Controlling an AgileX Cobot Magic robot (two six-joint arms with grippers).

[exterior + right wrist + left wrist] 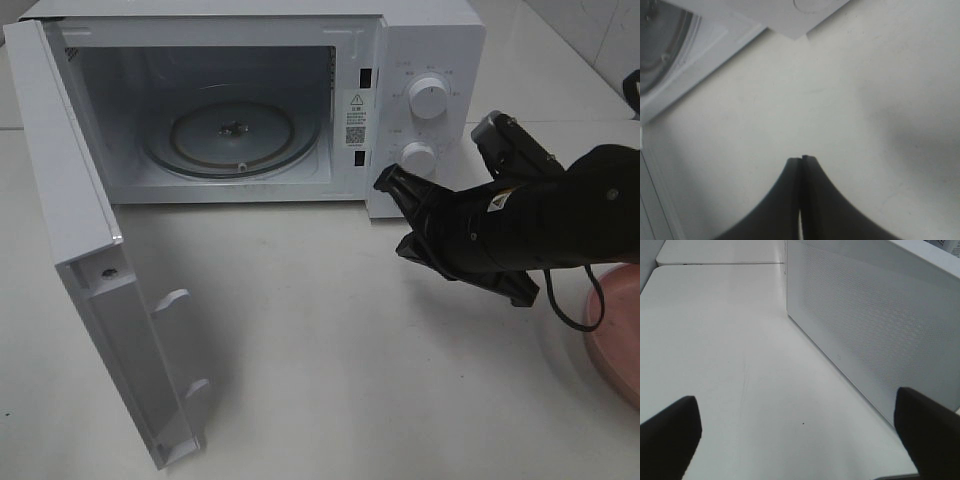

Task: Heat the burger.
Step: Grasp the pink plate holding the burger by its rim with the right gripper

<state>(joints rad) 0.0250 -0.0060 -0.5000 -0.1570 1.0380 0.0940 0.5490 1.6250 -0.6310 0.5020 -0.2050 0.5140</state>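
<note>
Currently the microwave door [80, 250] stands open at left, its turntable [230, 135] bare. The left claw [796, 405] is spread wide; the right claw [392, 185] is clenched on nothing. The burger is not in view; the visible part of the pink plate [615, 330], far right, carries none. Expect it to be soft and light: grip the bun sides gently.

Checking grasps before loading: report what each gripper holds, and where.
Nothing is held. The right gripper has jaws shut together, empty; the left gripper has jaws wide apart, empty.
</note>
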